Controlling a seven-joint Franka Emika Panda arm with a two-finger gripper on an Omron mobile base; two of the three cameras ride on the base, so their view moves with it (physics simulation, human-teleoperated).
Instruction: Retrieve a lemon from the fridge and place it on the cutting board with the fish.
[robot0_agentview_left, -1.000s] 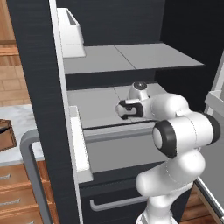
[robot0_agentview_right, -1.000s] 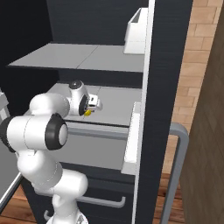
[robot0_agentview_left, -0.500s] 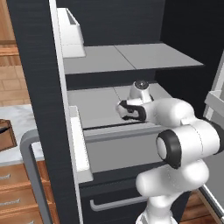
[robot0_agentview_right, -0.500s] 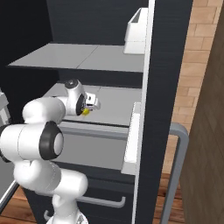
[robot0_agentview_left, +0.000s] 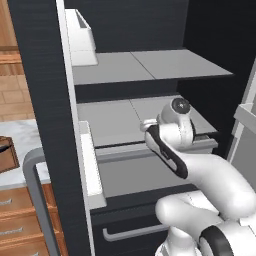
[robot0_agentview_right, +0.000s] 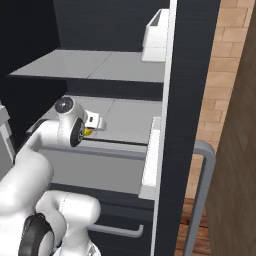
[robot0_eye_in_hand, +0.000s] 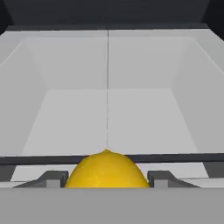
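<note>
Jaws stand on either side of the lemon (robot0_eye_in_hand: 107, 170) in my hand view, one dark fingertip (robot0_eye_in_hand: 51, 179) at its left flank and one at its right, both flush against the yellow skin; I read this as the gripper (robot0_eye_in_hand: 107, 180) clamped on the lemon. Beyond it I see a pale grey bin with a seam down its floor. In my left base view, the open door edge of the fridge (robot0_agentview_left: 45, 100) stands at left, grey shelves at centre, and the arm reaches to the lower shelf. In my right base view the lemon (robot0_agentview_right: 88, 132) shows as a small yellow patch under the hand, just above the drawer's front lip, with the fridge (robot0_agentview_right: 192, 75) door edge to its right.
</note>
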